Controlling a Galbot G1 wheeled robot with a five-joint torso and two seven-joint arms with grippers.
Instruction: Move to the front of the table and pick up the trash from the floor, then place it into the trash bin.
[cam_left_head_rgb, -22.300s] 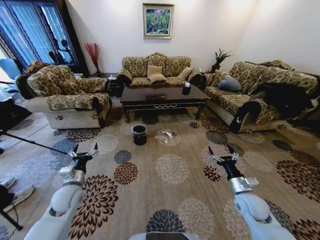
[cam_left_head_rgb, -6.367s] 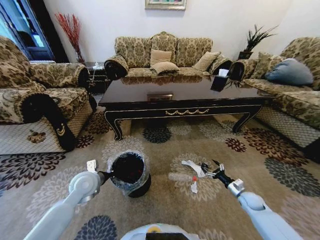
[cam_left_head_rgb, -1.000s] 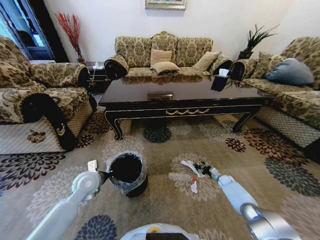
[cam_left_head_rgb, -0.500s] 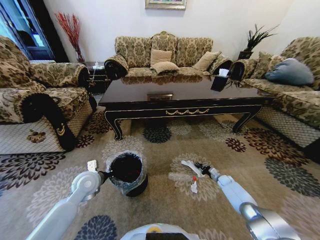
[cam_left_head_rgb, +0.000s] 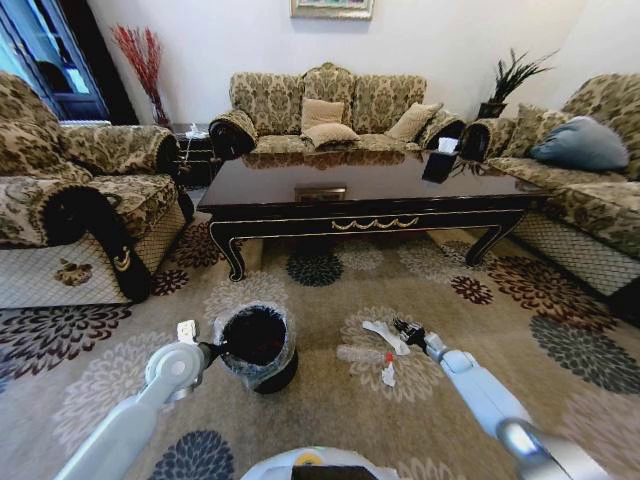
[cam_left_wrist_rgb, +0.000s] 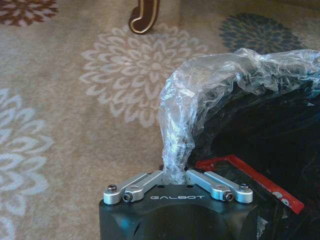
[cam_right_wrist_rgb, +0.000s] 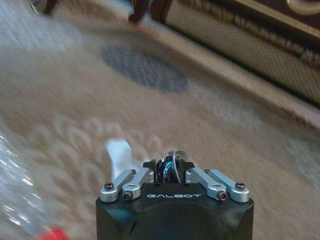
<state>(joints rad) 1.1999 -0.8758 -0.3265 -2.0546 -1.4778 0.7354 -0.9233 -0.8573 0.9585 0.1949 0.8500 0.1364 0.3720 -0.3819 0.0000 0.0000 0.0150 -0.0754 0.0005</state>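
Observation:
The trash bin, black with a translucent bag over its rim, stands on the carpet in front of the table. My left gripper is shut on the bag at the bin's rim. To the bin's right lies trash: a white paper scrap, a clear bottle with a red cap, and another white scrap. My right gripper sits low over the carpet just beyond the paper scrap, part open around a small dark, shiny bit.
Patterned sofas ring the table on three sides, with an armchair close on the left. A red-edged item lies inside the bin. Open carpet stretches to the right of the trash.
My right arm has shifted, and its gripper has come down toward the carpet to the dark bit. The left arm has come down too; the bin and remaining trash hold still.

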